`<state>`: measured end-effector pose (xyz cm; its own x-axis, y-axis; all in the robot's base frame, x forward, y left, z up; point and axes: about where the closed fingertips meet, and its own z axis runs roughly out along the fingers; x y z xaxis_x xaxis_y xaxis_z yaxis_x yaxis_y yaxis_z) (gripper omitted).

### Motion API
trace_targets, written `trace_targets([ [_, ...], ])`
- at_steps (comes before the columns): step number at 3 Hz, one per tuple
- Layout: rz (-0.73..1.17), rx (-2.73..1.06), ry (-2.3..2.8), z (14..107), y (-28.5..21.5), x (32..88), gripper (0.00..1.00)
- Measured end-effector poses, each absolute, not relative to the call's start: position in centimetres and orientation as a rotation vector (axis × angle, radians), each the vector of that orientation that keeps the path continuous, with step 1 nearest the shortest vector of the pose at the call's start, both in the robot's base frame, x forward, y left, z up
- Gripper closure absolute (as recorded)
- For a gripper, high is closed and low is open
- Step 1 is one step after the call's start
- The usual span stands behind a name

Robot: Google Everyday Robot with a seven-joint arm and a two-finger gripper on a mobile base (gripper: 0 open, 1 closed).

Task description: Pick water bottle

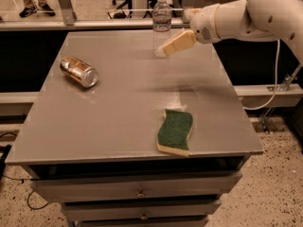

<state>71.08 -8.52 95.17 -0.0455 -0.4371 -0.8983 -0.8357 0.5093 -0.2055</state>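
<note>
The water bottle (pixel 162 22) stands upright at the far edge of the grey table (pixel 118 117), a little right of its middle. It is clear plastic with a white cap and a pale label band. My gripper (pixel 164 49) reaches in from the right on a white arm (pixel 236 18). Its beige tip is well above the table, overlapping the bottle's base in this view. I cannot tell if it touches the bottle.
A shiny metal can (pixel 79 71) lies on its side at the table's left. A green and yellow sponge (pixel 175 131) lies near the front right edge. Drawers (pixel 137 193) sit under the tabletop. A cable (pixel 272 79) hangs at the right.
</note>
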Motion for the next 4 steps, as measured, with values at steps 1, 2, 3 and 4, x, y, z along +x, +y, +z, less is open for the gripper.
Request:
trace_targets([
  [1, 0.497, -1.026, 1.634, 93.8, -7.2, 75.4, 0.0],
  [2, 0.515, -0.99, 1.618, 92.8, -6.8, 78.2, 0.0],
  [3, 0.554, -0.973, 1.612, 91.7, -5.7, 80.5, 0.02],
  [4, 0.586, -0.969, 1.607, 91.3, -5.0, 80.9, 0.33],
])
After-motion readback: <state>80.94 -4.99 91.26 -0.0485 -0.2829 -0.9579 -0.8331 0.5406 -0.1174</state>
